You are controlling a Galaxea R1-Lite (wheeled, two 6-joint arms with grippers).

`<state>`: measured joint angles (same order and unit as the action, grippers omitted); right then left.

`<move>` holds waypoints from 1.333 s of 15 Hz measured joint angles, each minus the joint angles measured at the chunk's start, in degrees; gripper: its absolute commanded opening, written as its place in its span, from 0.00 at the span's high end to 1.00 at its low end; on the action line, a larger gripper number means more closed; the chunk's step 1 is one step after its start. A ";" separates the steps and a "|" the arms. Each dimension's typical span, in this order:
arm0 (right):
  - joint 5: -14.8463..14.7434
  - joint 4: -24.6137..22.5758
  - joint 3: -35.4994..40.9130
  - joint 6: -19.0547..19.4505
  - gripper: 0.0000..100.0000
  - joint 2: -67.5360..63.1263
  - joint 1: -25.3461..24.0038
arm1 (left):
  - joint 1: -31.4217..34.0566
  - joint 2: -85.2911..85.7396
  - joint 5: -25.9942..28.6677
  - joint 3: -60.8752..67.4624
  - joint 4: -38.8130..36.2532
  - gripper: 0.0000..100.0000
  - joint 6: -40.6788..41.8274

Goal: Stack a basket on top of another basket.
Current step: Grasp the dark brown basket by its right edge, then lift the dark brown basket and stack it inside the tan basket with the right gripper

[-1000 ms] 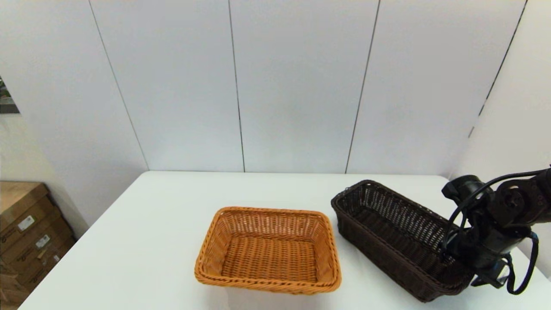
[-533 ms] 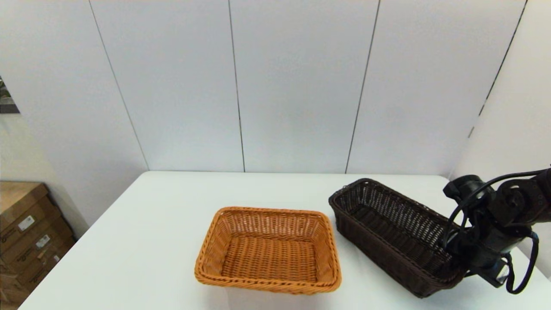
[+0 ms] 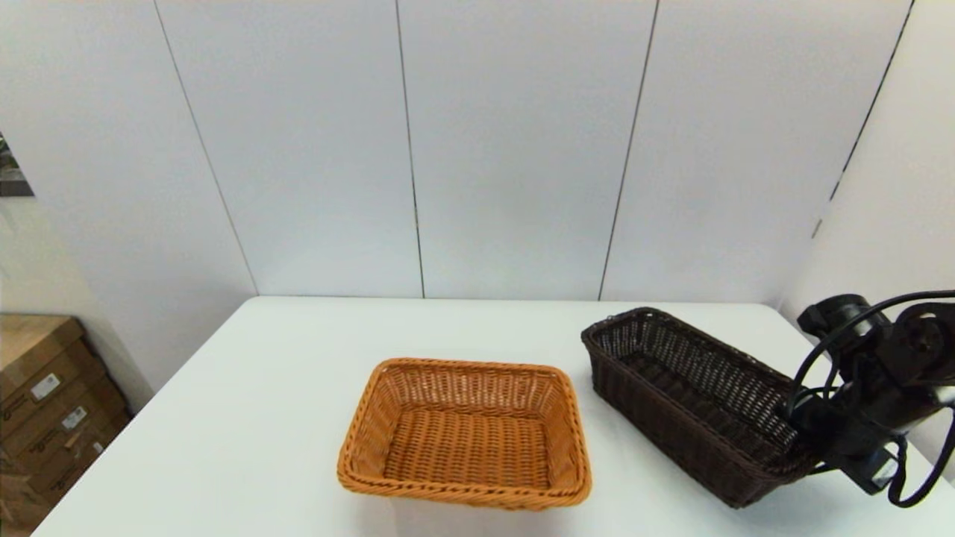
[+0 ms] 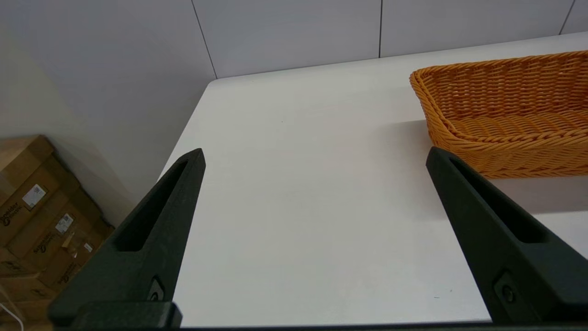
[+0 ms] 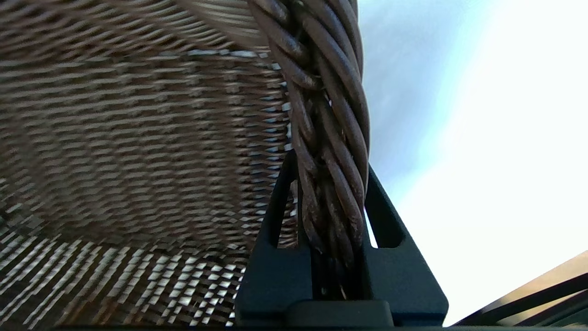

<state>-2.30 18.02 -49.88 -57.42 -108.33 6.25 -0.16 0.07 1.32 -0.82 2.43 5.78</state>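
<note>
The right gripper (image 5: 328,202) clenches the braided rim of the dark brown rectangular wicker basket (image 3: 690,399); the left gripper (image 4: 314,156) gapes wide beside the orange-tan rectangular wicker basket (image 3: 466,432).

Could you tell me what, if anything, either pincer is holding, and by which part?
The right pincer clamps the dark basket by its braided rim; the left pincer holds nothing.

white table (image 3: 246,418): orange-tan wicker basket (image 3: 464,434) flat at centre; dark brown wicker basket (image 3: 690,403) beside it, on the right.

White surface (image 3: 261,418), grey panelled wall (image 3: 515,149) at far side. Stacked cardboard boxes (image 3: 45,403) on floor off the left edge.
</note>
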 measured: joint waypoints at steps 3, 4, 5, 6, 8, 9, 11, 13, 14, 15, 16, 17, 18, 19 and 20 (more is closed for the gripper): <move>5.83 -0.38 -0.39 -2.43 1.00 2.21 1.57 | 0.02 0.00 0.00 -0.02 0.02 0.00 -0.02; 6.60 -0.82 -0.24 -2.50 1.00 3.01 2.04 | 0.02 0.00 0.00 0.00 0.02 0.00 0.00; 7.14 -1.16 -0.09 -2.52 1.00 3.83 2.26 | 0.02 0.00 -0.02 0.00 0.02 0.00 -0.02; 7.90 -1.88 0.00 -2.54 1.00 4.69 2.39 | 0.02 0.00 0.02 -0.02 0.05 0.00 0.00; 8.61 -3.28 0.05 -2.54 1.00 6.45 2.51 | 0.00 0.00 0.00 0.00 0.05 0.00 -0.02; 8.67 -3.55 0.07 -2.52 1.00 7.08 2.62 | 0.00 0.00 0.02 0.00 0.02 0.00 -0.02; 9.16 -3.94 0.07 -2.41 1.00 8.52 2.69 | 0.02 0.00 0.00 -0.02 0.02 0.00 -0.02; 10.51 -3.89 0.05 -1.67 1.00 10.14 2.65 | 0.02 0.00 0.00 -0.02 0.02 0.00 -0.02; 11.17 -3.78 -0.22 -0.71 1.00 11.00 2.45 | 0.02 0.00 0.00 0.00 0.00 0.00 -0.05; 11.95 -3.46 -0.50 0.69 1.00 11.89 2.10 | 0.02 0.00 0.00 0.00 0.02 0.00 -0.02; 12.80 -3.25 -0.74 1.94 1.00 12.82 1.24 | 0.02 0.00 0.00 0.00 0.00 0.00 -0.02; 13.19 -2.97 -0.88 2.71 1.00 13.70 0.00 | 0.02 0.00 0.00 0.00 0.05 0.00 -0.02; 13.48 -2.51 -1.07 3.51 1.00 14.56 -1.62 | 0.02 0.00 0.00 0.00 0.02 0.00 0.00; 14.15 -1.56 -1.68 4.23 1.00 15.45 -3.47 | 0.02 0.00 0.00 0.00 0.02 0.00 0.00; 14.90 -0.27 -2.79 4.56 1.00 16.19 -5.13 | 0.02 0.00 -0.02 -0.02 0.05 0.00 0.00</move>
<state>12.59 17.75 -52.68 -52.86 -92.14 1.12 -0.13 0.07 1.29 -0.84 2.47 5.78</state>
